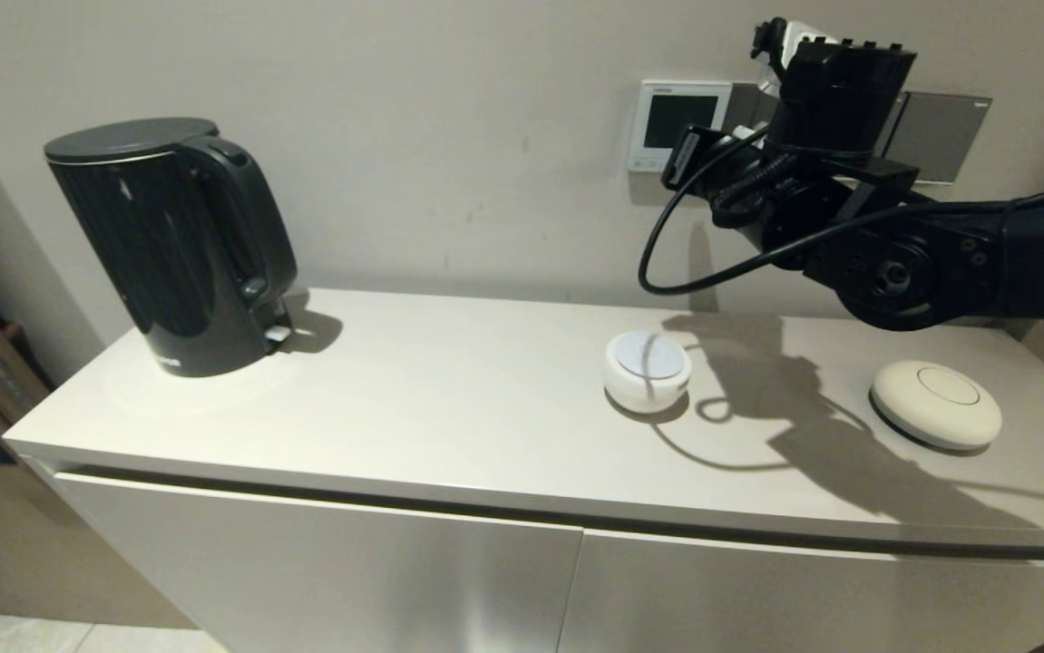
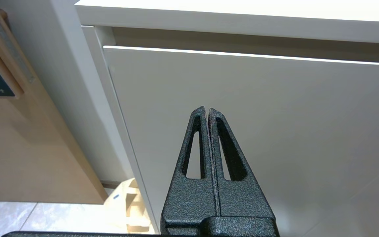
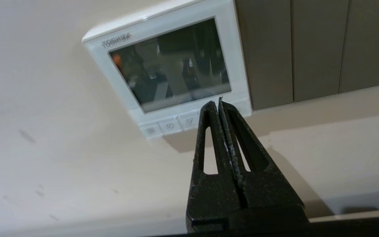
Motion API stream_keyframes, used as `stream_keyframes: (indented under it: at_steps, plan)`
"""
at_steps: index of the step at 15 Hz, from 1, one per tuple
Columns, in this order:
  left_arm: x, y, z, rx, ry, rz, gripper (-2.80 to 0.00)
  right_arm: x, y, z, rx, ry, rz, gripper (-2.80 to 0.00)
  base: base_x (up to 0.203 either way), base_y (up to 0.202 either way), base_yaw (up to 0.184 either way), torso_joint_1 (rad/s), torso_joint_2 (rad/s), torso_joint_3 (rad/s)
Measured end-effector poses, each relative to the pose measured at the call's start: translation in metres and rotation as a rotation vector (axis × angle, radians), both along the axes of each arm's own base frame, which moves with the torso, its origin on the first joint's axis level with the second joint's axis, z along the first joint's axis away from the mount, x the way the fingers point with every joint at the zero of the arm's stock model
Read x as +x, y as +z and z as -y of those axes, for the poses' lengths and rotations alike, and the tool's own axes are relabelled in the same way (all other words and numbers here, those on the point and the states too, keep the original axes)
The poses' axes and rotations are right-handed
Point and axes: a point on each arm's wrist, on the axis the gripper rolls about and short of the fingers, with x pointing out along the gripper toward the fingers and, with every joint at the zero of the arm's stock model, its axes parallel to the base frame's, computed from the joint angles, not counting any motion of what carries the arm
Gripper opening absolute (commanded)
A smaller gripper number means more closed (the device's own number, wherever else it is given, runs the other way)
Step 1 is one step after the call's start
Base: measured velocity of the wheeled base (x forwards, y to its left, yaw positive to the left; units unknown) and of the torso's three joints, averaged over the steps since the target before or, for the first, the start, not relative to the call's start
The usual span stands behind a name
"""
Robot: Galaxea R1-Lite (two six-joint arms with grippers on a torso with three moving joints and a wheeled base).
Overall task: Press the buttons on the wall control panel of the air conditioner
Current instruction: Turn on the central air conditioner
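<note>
Wall control panel: the air conditioner's wall control panel (image 3: 173, 70) is a small white-framed square with a dark screen, fixed on the wall above the back edge of the worktop (image 1: 449, 408), toward its right part.
Buttons: the buttons (image 3: 170, 126) sit in a pale strip under the screen; I can see three of them, the others are hidden behind my fingers.
Right gripper: my right gripper (image 3: 218, 102) is raised in front of the wall, fingers pressed together with nothing between them. The tips are at the lower edge of the panel, over the right part of the button strip. I cannot tell if they touch it.
Left gripper: my left gripper (image 2: 207, 112) is low, in front of the cabinet door (image 2: 258, 131), below the front edge of the worktop. Its fingers are also closed together and hold nothing.
Switch plates: the dark grey switch plates (image 3: 317, 49) are on the wall just beside the panel, on its right.
Kettle: a black kettle (image 1: 172, 245) stands near the back left corner of the worktop.
White round objects: a small white round box (image 1: 648, 370) lies right of the middle, and a flat cream disc (image 1: 935, 404) lies near the right edge, well apart from it.
</note>
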Motion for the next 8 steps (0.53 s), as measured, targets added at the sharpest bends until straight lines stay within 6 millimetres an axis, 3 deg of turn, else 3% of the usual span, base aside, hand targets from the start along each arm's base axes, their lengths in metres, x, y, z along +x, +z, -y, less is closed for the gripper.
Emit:
stream_keyframes:
  at_steps: [8]
  plan:
    - [0.000, 0.000, 0.000, 0.000, 0.000, 0.000, -2.80, 0.015, -0.018, -0.002, -0.025, -0.015, -0.040, -2.80, 0.000, 0.000, 0.000, 0.000, 0.00, 0.000]
